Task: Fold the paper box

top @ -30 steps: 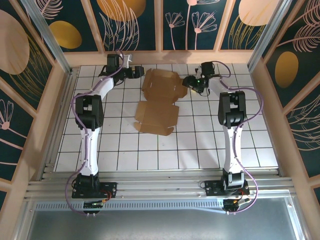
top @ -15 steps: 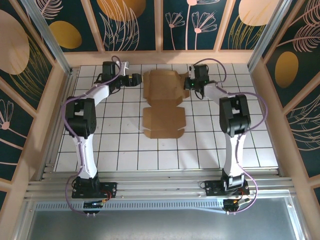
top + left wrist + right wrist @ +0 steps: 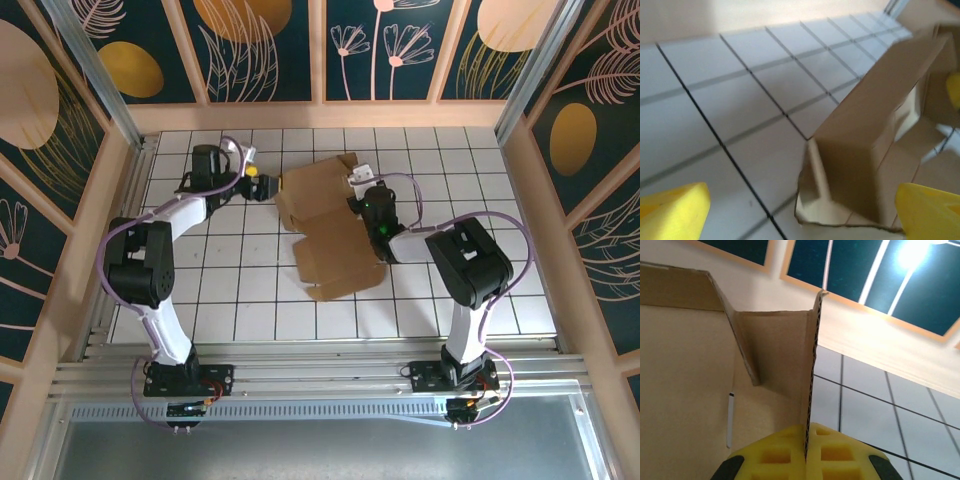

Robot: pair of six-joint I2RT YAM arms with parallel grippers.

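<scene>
Box (image 3: 330,250) sits mid-frame, and you look to be on the wall-raising step. Your right gripper (image 3: 806,447) pinches a flap (image 3: 785,355) upright; your left gripper (image 3: 262,184) hangs spread beside the left wall (image 3: 875,100). Next move, likely: grip that wall, fold inward.

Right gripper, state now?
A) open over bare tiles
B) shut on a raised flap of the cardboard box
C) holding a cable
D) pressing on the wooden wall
B: the right gripper has its yellow pads closed on the thin edge of an upright flap of the cardboard box.
</scene>
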